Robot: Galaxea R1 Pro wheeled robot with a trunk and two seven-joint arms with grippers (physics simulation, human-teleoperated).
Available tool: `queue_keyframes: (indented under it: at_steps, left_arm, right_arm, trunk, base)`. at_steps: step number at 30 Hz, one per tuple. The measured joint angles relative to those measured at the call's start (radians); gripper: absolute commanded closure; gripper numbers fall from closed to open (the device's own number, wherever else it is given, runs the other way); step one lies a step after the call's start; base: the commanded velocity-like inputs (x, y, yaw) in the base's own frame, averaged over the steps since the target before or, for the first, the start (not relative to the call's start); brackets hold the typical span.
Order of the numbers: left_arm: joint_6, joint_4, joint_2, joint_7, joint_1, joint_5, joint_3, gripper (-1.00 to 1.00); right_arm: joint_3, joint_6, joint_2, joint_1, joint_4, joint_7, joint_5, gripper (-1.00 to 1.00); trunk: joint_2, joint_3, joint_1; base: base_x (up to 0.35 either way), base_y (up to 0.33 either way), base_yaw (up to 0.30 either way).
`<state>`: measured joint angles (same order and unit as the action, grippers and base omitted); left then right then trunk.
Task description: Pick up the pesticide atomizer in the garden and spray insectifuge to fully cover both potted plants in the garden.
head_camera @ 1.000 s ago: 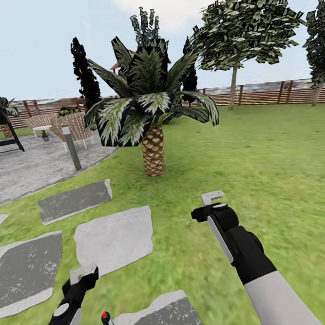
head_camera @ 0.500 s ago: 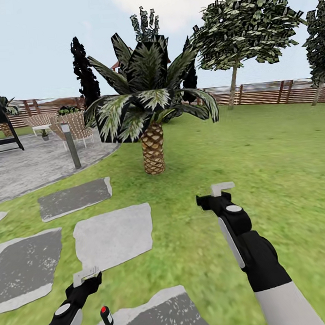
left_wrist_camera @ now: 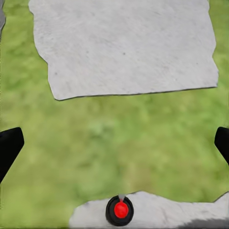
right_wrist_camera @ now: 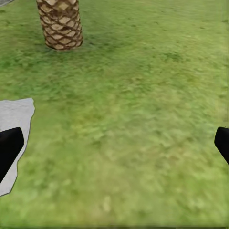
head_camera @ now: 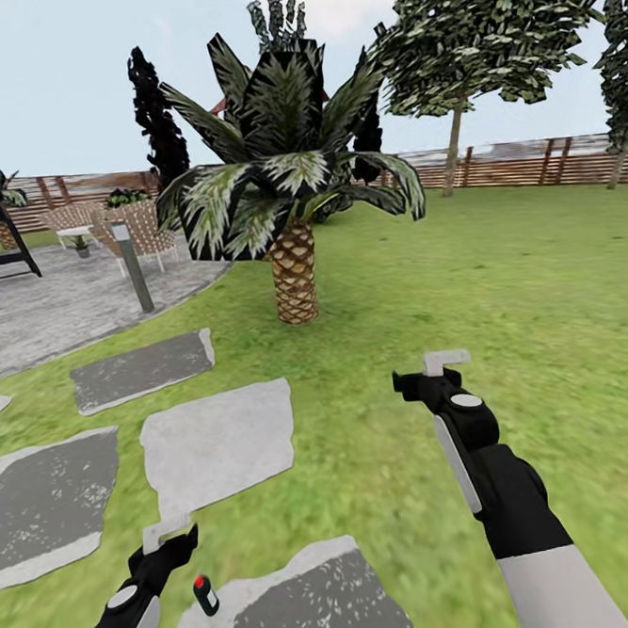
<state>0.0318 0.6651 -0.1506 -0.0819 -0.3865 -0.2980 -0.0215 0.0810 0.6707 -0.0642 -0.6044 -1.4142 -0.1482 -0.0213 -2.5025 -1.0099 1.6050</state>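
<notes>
Green lawn point(head_camera: 500, 280) with pale grey stepping stones point(head_camera: 217, 442); a scaly-trunked palm point(head_camera: 294, 259) stands ahead. Both black grippers, left point(head_camera: 166, 531) and right point(head_camera: 447, 360), reach forward with fingers spread, empty.

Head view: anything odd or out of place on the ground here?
Yes: a small black bottle with a red cap stands upright at the edge of a grey stepping stone, beside the left gripper.
</notes>
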Motion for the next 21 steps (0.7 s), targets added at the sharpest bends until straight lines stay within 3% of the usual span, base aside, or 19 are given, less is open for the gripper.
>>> queue_keyframes:
  at_steps: [14,21]
  left_arm:
    - [0.007,0.003,0.001,-0.005,0.000,-0.003,0.000,-1.00]
    - [0.000,0.046,0.006,0.000,0.000,-0.007,0.001,-1.00]
  right_arm:
    - [0.001,0.009,-0.002,0.000,0.004,0.001,0.000,-1.00]
    - [0.039,-0.016,-0.009,0.000,0.041,0.006,0.003,-1.00]
  trunk:
    - [-0.003,-0.054,0.006]
    - [-0.005,-0.081,0.009]
  base:
    - [0.000,0.000,0.000]
    - [0.000,0.000,0.000]
